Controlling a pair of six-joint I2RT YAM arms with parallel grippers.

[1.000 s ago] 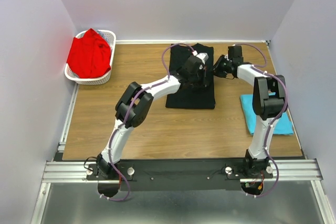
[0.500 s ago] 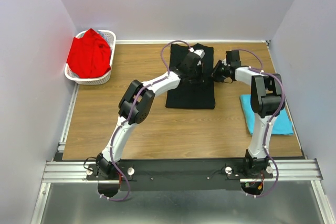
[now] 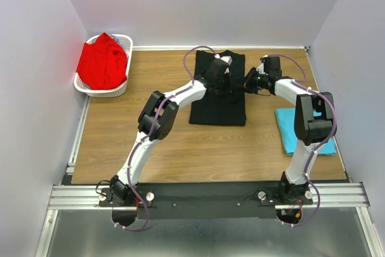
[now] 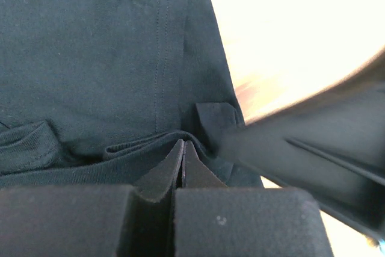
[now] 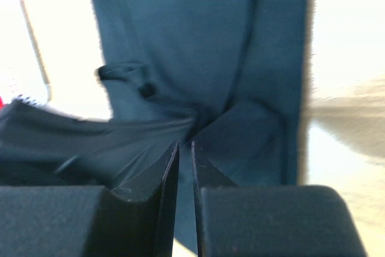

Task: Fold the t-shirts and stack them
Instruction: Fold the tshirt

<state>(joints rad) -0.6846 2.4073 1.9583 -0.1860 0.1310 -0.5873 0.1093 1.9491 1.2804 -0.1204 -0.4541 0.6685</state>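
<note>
The black t-shirt (image 3: 218, 103) lies flat mid-table, its cloth filling both wrist views (image 4: 108, 46) (image 5: 240, 34). My left gripper (image 3: 227, 82) (image 4: 183, 143) rests on the shirt's upper right part. Its jaws are shut, with a raised fold of black cloth at the tips. My right gripper (image 3: 247, 83) (image 5: 185, 144) is at the shirt's right edge. Its jaws are nearly together, and creases in the cloth run into them. The turquoise t-shirt (image 3: 287, 127) lies folded at the right. The red t-shirt (image 3: 102, 64) is heaped in the basket.
The white lattice basket (image 3: 120, 91) stands at the back left corner against the wall. The right arm's elbow (image 3: 314, 118) hangs over the turquoise shirt. Walls close in the table on the left, back and right.
My right gripper has narrowed its jaws onto the black shirt's right edge, and its elbow has swung to the right. The left gripper has shifted slightly toward the back and stayed shut.
</note>
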